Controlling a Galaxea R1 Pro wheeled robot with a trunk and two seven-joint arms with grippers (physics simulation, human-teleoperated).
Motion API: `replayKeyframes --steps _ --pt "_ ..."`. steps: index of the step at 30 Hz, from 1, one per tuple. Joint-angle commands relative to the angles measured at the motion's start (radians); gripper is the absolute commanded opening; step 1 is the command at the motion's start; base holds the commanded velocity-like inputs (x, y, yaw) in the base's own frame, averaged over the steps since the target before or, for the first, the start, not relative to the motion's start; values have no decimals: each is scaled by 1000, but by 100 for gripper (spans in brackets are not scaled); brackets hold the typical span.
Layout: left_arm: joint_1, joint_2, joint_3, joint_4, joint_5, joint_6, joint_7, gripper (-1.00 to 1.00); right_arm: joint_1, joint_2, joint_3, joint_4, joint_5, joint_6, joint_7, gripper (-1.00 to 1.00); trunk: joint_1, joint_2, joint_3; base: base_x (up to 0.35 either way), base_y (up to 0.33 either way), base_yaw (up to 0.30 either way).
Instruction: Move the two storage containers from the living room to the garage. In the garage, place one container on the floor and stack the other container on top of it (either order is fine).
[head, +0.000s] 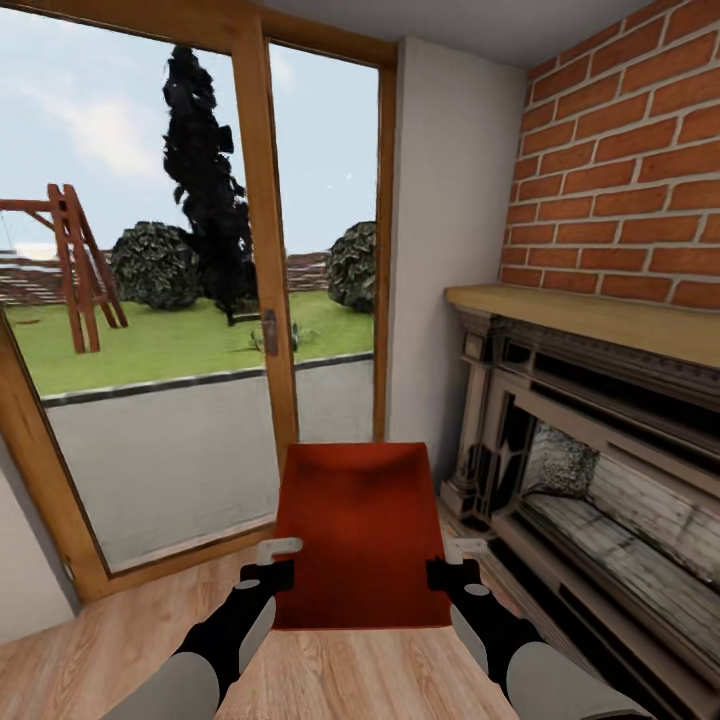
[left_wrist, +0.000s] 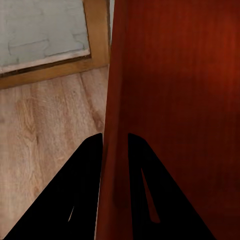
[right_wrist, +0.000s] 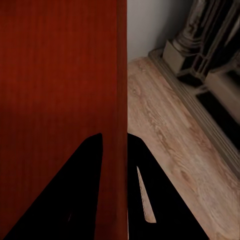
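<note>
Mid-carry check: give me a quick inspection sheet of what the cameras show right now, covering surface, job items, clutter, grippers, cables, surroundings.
Surface: light wood plank floor, bare where it shows.
Job's things: one orange-red storage container held up in front of the robot, above the floor; its open side faces up. A second container: nothing seen.
Clutter: nothing seen.
Grippers: left gripper clamped on the container's left wall, a finger on each side of the wall; right gripper likewise on the right wall, finger against it.
Cables: nothing seen.
Surroundings: wood-framed glass door ahead with a garden behind; dark fireplace and brick wall to the right. This is the living room, not the garage.
</note>
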Motion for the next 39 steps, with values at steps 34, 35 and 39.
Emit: replayKeyframes --steps 34,35,39 --pt "0 -3 22 -8 -20 7 12 -100 0 2 2 0 -13 -2 -6 -100 0 -1 25 0 0 242" --pt "0 -3 22 -8 -20 7 12 -100 0 2 2 -1 -13 -2 -6 -100 0 -1 25 0 0 8" --pt "0 -2 21 -7 -19 7 11 -100 0 1 2 -1 -13 -2 -5 -100 0 -1 25 0 -13 2"
